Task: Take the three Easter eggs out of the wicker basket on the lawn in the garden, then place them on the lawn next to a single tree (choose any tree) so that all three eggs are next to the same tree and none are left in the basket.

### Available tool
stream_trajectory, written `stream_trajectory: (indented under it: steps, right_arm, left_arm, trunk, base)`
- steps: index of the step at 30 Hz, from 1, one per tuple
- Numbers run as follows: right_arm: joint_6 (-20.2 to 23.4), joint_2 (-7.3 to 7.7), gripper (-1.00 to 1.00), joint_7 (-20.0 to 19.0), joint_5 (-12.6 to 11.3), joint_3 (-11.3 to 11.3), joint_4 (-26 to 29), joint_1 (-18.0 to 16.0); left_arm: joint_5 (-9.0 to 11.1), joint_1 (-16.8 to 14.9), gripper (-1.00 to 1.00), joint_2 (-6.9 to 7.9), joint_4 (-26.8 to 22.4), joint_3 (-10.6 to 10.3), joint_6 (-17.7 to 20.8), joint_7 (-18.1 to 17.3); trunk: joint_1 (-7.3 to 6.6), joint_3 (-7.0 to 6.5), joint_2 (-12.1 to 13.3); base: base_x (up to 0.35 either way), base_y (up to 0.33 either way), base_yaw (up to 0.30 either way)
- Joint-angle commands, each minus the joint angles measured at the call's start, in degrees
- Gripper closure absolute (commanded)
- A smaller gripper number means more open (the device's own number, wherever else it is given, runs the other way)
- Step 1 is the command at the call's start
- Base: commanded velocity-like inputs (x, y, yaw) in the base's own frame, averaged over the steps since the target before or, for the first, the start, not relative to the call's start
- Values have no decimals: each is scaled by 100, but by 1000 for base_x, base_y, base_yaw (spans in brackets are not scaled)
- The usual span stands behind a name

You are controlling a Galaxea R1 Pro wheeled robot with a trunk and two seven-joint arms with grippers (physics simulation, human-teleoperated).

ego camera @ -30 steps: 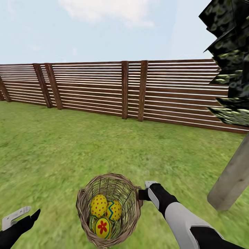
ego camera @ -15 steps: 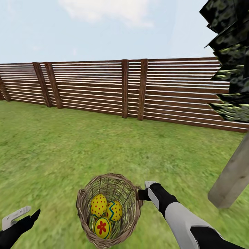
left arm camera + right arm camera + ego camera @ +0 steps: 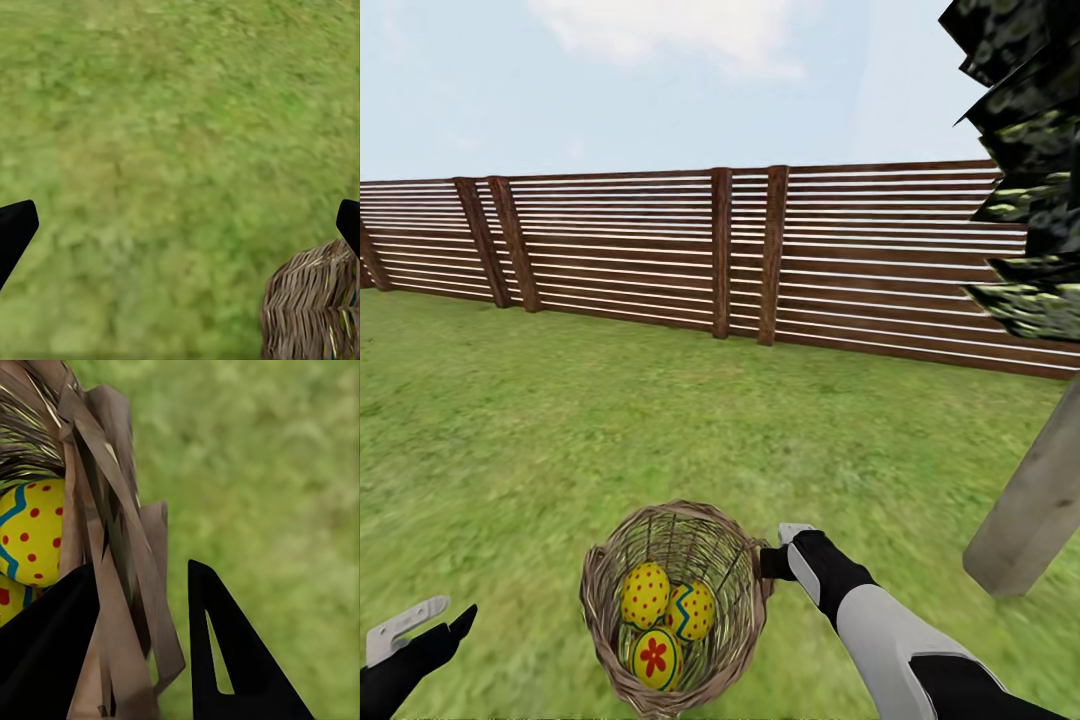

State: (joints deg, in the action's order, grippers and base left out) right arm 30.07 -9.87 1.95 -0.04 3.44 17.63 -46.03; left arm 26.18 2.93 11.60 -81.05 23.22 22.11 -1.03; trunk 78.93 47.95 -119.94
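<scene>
The right end effector (image 3: 772,556) grips the basket (image 3: 673,608) rim, fingers either side of the wall; three eggs (image 3: 663,622) lie inside beside it. The left end effector (image 3: 422,622) hangs open over grass (image 3: 610,420)

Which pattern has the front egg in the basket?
A red flower on yellow; the head view shows it best.

Three glossy yellow eggs are seen: red dots (image 3: 645,595), blue zigzags (image 3: 690,609), a red flower (image 3: 655,657). A brown wicker basket (image 3: 600,590) hangs above mottled green lawn (image 3: 610,420); at 12 o'clock, brown fence slats (image 3: 610,245).
</scene>
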Motion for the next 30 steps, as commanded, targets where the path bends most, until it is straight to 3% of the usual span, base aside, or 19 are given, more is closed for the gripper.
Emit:
stream_trajectory:
  steps: [1, 30]
  right_arm:
    - [25, -7, 100, 16, -58, 51, 12, -3]
    - [17, -7, 100, 16, -49, 51, -23, -3]
  left_arm:
    - [36, 1, -100, 0, -7, 7, 33, -11]
    - [36, 1, -100, 0, -7, 6, 30, -11]
  trunk:
    - [22, 23, -44]
    - [659, 543, -1207]
  base:
    - [0, 0, 0]
    - [0, 0, 0]
